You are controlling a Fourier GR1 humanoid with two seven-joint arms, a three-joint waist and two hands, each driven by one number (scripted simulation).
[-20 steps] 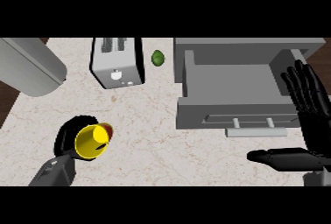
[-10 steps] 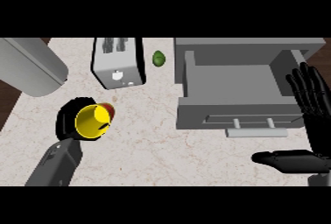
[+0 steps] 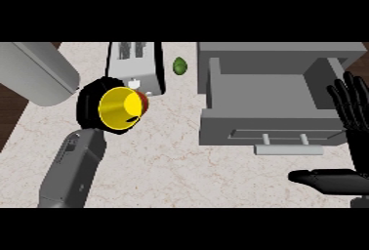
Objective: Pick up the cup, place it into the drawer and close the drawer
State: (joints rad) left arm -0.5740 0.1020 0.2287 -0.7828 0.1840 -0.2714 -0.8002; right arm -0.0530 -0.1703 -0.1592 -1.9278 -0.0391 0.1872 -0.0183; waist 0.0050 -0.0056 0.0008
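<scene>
1. The right hand (image 3: 344, 141) is resting at the view's right edge, fingers straight and spread upward, thumb lying out across the counter (image 3: 180, 166); it is holding nothing and is sitting just beside the drawer's handle (image 3: 287, 149), probably so it is handy for the closing push.
2. The left hand (image 3: 92, 100) is curling round the yellow cup (image 3: 121, 108), whose open mouth is facing the camera; the fingers are wrapping its wall so it can be carried.
3. The cup is sitting over the counter's left part, well apart from the drawer (image 3: 270, 105).
4. The drawer is standing pulled out and open, ready to receive the cup.
5. Farther back, a toaster (image 3: 133, 63) is standing just beside the cup, and a small green object (image 3: 178, 65) is lying near the drawer's corner.
</scene>
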